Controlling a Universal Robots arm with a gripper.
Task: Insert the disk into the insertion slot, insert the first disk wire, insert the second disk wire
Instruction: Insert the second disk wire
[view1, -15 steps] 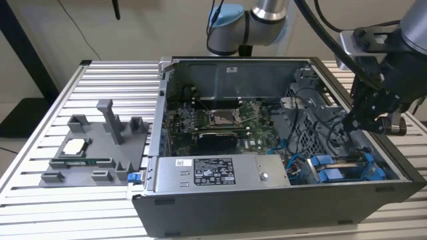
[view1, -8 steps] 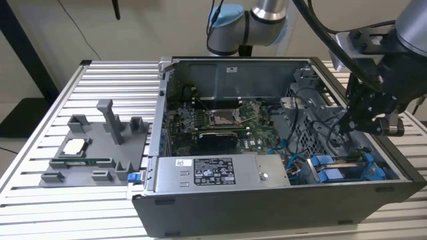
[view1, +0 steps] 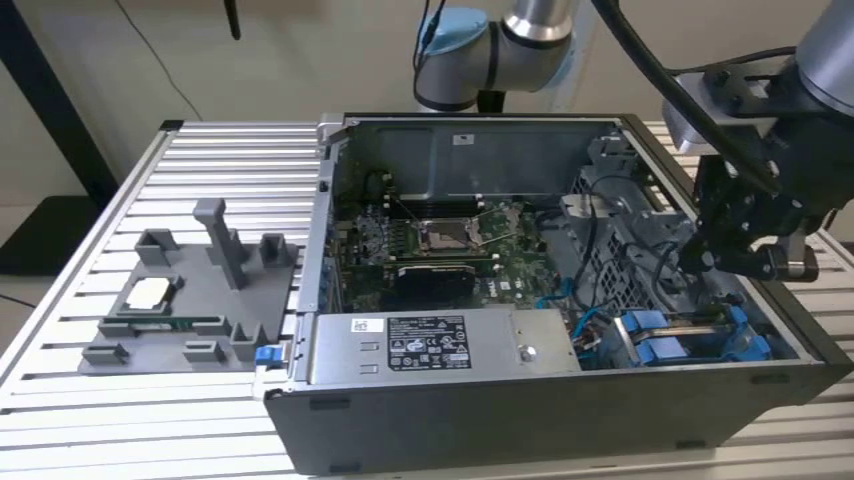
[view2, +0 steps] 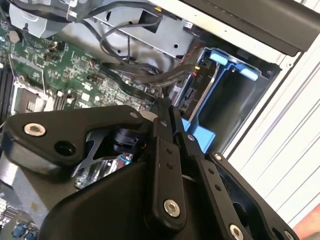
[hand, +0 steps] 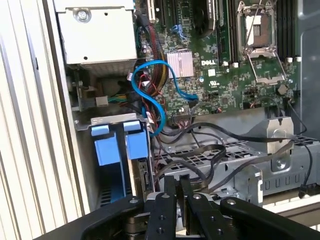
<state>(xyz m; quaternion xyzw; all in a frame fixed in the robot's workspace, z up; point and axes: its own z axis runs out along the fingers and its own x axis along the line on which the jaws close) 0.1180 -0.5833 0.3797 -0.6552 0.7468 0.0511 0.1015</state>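
Note:
My gripper (view1: 707, 262) hangs over the open computer case (view1: 561, 420) at the exterior view's right, above the drive bay. Its fingers (hand: 171, 192) lie nearly shut, most likely on something thin. The tips (view2: 167, 107) sit close to a bundle of black cables (hand: 210, 150). The insertion slot (hand: 117, 150), dark metal with bright blue rails, lies just beyond the tips. A narrow dark edge with a connector (hand: 142, 172), apparently the disk, stands in the slot beside the blue tabs. A blue wire (hand: 152, 95) loops from the board down to the slot's top.
The grey labelled power-supply box (view1: 441, 345) fills the case's near side, with the green motherboard (view1: 441, 245) behind it. A grey fixture (view1: 187, 300) holding small parts sits on the slatted table (view1: 134, 420) at the exterior view's left. Case walls stand below the gripper.

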